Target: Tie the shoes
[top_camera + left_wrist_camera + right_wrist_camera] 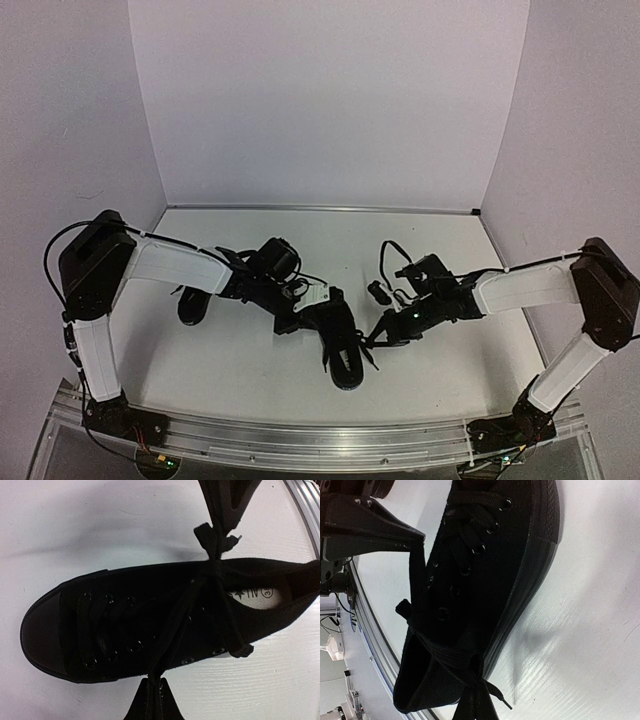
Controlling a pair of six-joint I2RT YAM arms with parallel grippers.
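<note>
One black shoe [345,360] lies mid-table between my two grippers, with its heel toward the near edge. In the left wrist view this shoe [125,630] lies on its sole, toe to the left, its pale insole label [257,596] showing. My left gripper [152,685] is shut on a black lace [175,625] that runs taut across the eyelets. My right gripper [481,700] is shut on the other lace [445,655], pulled across the shoe's [490,565] opening. The two laces cross over the tongue. The second shoe [192,305] lies half hidden under my left arm.
A small black camera is mounted on the right arm. The metal rail [320,440] runs along the near edge, close to the shoe's heel. White walls close in the back and sides.
</note>
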